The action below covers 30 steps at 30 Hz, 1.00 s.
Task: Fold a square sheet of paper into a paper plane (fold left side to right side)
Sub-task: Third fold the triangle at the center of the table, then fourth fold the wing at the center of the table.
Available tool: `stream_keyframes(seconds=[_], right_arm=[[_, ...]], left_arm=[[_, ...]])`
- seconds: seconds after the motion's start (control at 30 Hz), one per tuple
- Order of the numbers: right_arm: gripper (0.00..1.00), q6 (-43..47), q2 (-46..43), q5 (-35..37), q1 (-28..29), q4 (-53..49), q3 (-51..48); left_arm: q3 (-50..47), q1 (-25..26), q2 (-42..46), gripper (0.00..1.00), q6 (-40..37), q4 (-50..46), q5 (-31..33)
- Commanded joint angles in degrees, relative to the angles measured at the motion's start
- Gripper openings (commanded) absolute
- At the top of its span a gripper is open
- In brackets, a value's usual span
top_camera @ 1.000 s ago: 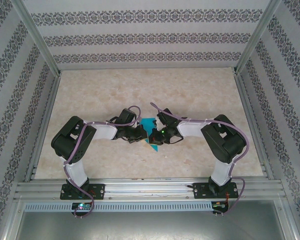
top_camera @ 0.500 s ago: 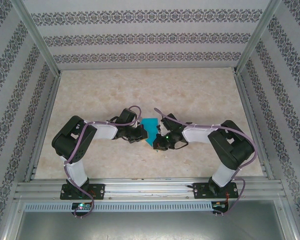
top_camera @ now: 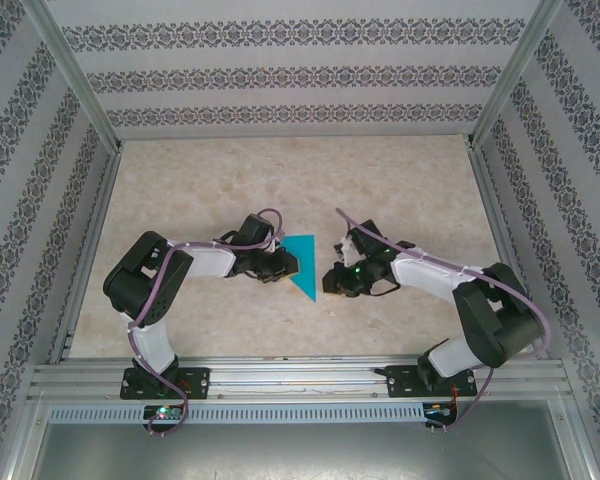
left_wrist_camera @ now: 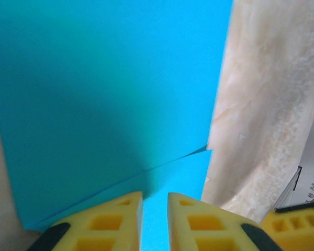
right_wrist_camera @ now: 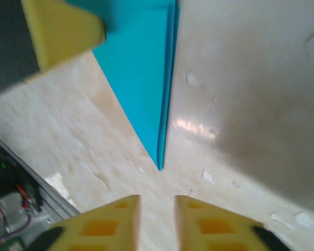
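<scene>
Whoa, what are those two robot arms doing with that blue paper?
They are folding a paper plane. The teal paper lies flat on the table, already folded to a point at one end. The left gripper sits at the paper's left edge, its fingers a little apart over the sheet. The right gripper is close to the paper's pointed end, slightly open and touching nothing.

No words, labels, brand marks, numbers or signs can be read in any view. The wallpaper (top_camera: pixel 300 77) on the walls around the table (top_camera: pixel 400 190) carries repeating bands of floral ornament, which are pattern and not lettering.
</scene>
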<state>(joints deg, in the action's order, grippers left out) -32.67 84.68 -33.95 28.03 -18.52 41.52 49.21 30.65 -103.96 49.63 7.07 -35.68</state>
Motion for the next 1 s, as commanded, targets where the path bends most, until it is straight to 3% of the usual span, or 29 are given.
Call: stream_keyframes(seconds=[0.0, 0.2, 0.43, 0.63, 0.77, 0.97], right_arm=[[0.37, 5.49, -0.65, -1.93, -3.39, 5.96, 0.55], [0.5, 10.56, 4.7, -4.72, -4.74, 15.26, 1.88], [0.52, 11.59, 12.53, -8.23, -3.65, 21.29, 4.45], [0.5, 11.49, 16.76, -10.06, -2.2, 23.57, 6.27], [0.37, 11.01, 17.93, -10.78, -1.93, 24.15, 6.74], [0.04, 10.98, 15.25, -9.84, -2.54, 24.06, 5.46]], left_arm=[[2.91, -0.7, 4.38, 0.27, -1.04, 0.61, 1.18], [-0.47, -4.31, 13.16, 0.39, -3.76, -1.88, 8.27], [-6.59, -8.58, 20.04, 0.46, -4.93, -4.53, 12.97], [-8.73, -10.06, 20.27, 0.48, -4.57, -4.1, 12.42], [-9.1, -10.41, 19.22, 0.5, -3.92, -2.56, 10.7], [-7.82, -10.47, 15.36, 0.55, -2.91, 0.55, 6.1]])
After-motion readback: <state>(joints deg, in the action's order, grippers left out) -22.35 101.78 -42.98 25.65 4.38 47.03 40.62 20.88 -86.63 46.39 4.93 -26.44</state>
